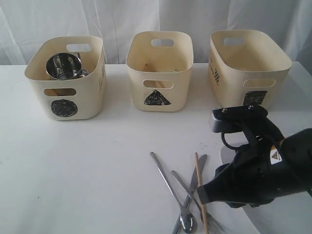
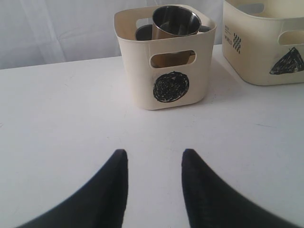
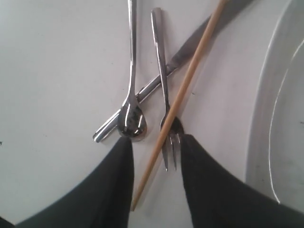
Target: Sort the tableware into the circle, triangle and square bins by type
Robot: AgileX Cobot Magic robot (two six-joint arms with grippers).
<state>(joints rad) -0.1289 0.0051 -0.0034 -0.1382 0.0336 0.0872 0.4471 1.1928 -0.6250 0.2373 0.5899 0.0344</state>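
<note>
Right wrist view: spoon [image 3: 131, 71], fork [image 3: 165, 90], knife [image 3: 142, 92] and one chopstick [image 3: 185, 88] lie crossed in a heap on the table [image 1: 87, 170], right under my right gripper [image 3: 156, 142], jaws apart and holding nothing. The white plate [image 3: 259, 118] sits just beside them. So cutlery and plate are still to sort. The steel mugs [image 2: 175, 21] are already in the circle bin [image 2: 137, 71]. I can see into the triangle bin [image 2: 256, 61] and square bin [image 1: 234, 78]. My left gripper [image 2: 154, 154] hangs spread and empty. The triangle bin's side print looks like WORLD.

White table [image 1: 97, 170] carries three bins [image 1: 141, 92], crossed cutlery [image 1: 187, 197], chopstick [image 1: 200, 185], plate [image 3: 259, 118].
</note>
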